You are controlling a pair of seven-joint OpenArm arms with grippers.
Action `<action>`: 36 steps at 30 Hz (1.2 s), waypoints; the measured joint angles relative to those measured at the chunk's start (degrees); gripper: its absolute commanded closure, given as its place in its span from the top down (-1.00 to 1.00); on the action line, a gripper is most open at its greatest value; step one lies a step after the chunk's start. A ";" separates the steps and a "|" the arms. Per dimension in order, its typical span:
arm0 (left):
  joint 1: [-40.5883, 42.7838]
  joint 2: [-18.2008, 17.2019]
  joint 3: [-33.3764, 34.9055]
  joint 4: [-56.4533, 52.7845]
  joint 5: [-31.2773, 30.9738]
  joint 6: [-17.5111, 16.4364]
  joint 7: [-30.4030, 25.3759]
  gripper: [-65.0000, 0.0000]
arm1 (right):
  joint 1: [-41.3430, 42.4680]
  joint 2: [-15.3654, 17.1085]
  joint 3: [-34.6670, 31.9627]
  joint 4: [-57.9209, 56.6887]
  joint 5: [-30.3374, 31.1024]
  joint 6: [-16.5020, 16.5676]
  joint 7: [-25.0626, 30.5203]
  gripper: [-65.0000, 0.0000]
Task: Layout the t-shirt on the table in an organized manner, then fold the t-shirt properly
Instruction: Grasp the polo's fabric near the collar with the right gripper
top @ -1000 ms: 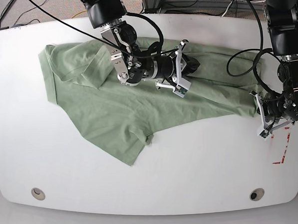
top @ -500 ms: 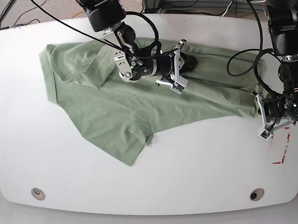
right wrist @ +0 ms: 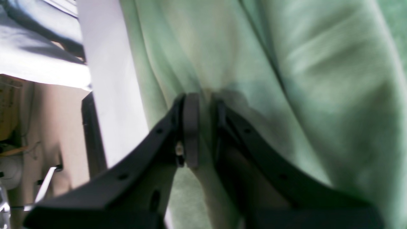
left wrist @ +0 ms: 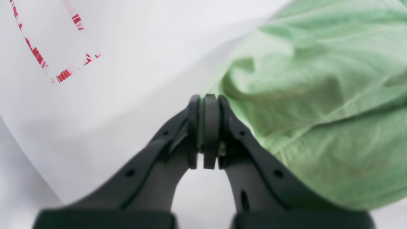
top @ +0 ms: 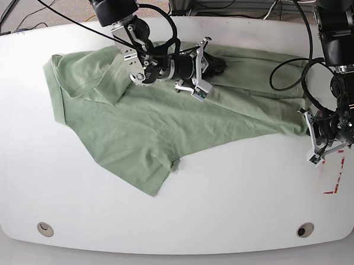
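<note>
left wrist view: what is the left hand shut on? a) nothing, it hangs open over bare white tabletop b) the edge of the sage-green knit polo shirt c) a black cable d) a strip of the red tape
b: in the left wrist view the left hand has its pads pressed together on the edge of the sage-green knit polo shirt, and the red tape rectangle lies apart on the white table.

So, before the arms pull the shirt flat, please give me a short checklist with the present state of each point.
1. Left tool shut on the t-shirt edge: ok.
2. Right tool pinching fabric near the far side: ok.
3. Shirt flat: not ok, bunched and creased.
4. Shirt fully on the table: ok.
5. Collar side lying flat: cannot tell.
6. Cables off the fabric: cannot tell.
</note>
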 measured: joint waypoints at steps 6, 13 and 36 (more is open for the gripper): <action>-1.84 0.02 0.00 -0.04 0.17 0.00 0.02 -1.00 | -1.66 0.15 0.26 0.39 0.72 0.44 -0.09 -0.80; -3.32 -0.28 0.07 -0.04 0.00 -0.04 -0.09 -1.00 | -2.27 1.97 -0.81 0.48 2.49 1.11 0.11 -0.80; -3.26 -1.55 0.13 -0.04 -0.11 -0.04 -1.25 -1.00 | -3.30 2.40 -1.84 0.79 2.78 0.96 0.83 -0.80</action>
